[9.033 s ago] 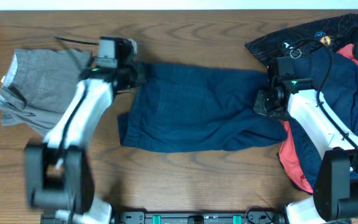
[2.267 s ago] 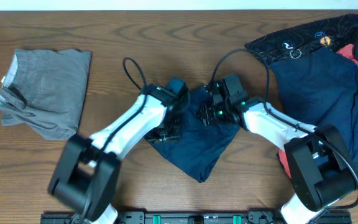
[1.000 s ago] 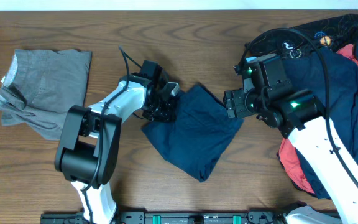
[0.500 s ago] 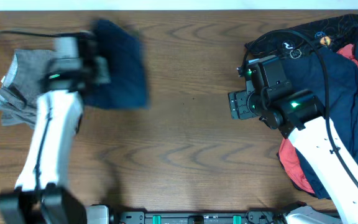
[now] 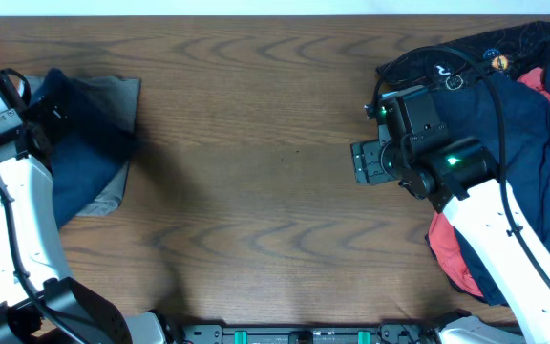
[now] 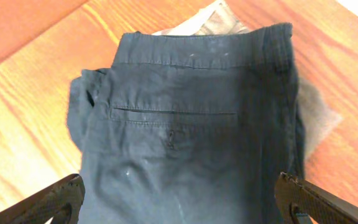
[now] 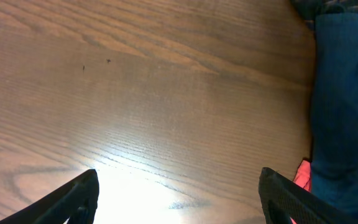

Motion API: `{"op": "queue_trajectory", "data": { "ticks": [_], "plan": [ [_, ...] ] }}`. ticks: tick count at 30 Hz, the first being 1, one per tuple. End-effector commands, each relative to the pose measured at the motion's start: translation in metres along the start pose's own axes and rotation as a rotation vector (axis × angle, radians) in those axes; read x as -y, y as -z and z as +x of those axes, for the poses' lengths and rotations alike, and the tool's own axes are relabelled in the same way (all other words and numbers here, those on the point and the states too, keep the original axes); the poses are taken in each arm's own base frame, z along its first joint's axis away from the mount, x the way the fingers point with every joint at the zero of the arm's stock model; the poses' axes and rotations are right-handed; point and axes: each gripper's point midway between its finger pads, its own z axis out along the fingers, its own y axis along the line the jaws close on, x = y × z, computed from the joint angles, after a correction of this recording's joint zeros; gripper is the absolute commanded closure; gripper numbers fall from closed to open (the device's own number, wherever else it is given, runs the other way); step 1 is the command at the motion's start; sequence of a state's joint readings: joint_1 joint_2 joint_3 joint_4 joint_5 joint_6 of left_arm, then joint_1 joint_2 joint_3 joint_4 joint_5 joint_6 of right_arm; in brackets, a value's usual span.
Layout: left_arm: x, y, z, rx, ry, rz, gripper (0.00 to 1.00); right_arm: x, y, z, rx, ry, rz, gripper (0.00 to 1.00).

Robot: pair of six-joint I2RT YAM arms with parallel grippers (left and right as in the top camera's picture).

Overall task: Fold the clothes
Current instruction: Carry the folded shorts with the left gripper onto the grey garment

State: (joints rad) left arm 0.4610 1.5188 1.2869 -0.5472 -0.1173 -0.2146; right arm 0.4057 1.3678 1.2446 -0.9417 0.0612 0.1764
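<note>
The folded navy trousers [image 5: 84, 143] lie at the table's far left on top of the grey garment [image 5: 122, 94], whose edges stick out around them. In the left wrist view the trousers [image 6: 191, 124] fill the frame with the waistband at the far side, and grey fabric [image 6: 319, 115] shows beside them. My left gripper [image 5: 38, 129] hovers over them, open [image 6: 179, 202], holding nothing. My right gripper [image 5: 366, 161] is open over bare wood [image 7: 179, 199], just left of the clothes pile.
A pile at the back right holds a black printed garment [image 5: 485, 48], navy fabric [image 5: 509, 124] and a red piece [image 5: 447, 250]; the right arm reaches across it. Navy [image 7: 344, 93] and red [image 7: 303, 175] edges show in the right wrist view.
My left gripper swung the folded navy trousers from the table's middle to the far left, set them on the grey garment and opened. The right arm rose and its gripper opened.
</note>
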Motion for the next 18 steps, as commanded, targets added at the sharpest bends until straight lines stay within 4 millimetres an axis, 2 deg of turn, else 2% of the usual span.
{"op": "queue_trajectory", "data": {
  "ticks": [1, 3, 5, 7, 10, 13, 15, 18],
  "plan": [
    [0.026, 0.001, 0.011, -0.039, 0.014, 0.109, 0.02, 0.005, 0.002, -0.004, 0.01, 0.001, 0.016, 0.19],
    [0.045, 0.004, 0.017, -0.057, -0.009, 0.175, 0.02, 0.004, 0.002, -0.007, 0.021, -0.009, 0.014, 0.16],
    [0.074, 0.011, 0.027, -0.077, -0.059, 0.249, 0.02, 0.003, 0.001, -0.012, 0.041, -0.02, 0.009, 0.11],
    [0.102, 0.02, 0.042, -0.094, -0.135, 0.297, 0.02, 0.001, 0.0, -0.019, 0.067, -0.031, 0.002, 0.11],
    [0.144, 0.037, 0.074, -0.134, -0.293, 0.371, 0.02, 0.001, -0.002, -0.031, 0.108, -0.084, -0.006, 0.08],
    [0.181, 0.06, 0.122, -0.211, -0.444, 0.436, 0.02, 0.008, -0.002, -0.044, 0.157, -0.167, -0.007, 0.02],
    [0.191, 0.074, 0.154, -0.279, -0.537, 0.451, 0.02, 0.018, -0.001, -0.051, 0.184, -0.2, -0.003, 0.01],
    [0.18, 0.094, 0.204, -0.425, -0.668, 0.412, 0.02, 0.038, -0.002, -0.048, 0.165, -0.249, -0.004, 0.01]
  ]
}}
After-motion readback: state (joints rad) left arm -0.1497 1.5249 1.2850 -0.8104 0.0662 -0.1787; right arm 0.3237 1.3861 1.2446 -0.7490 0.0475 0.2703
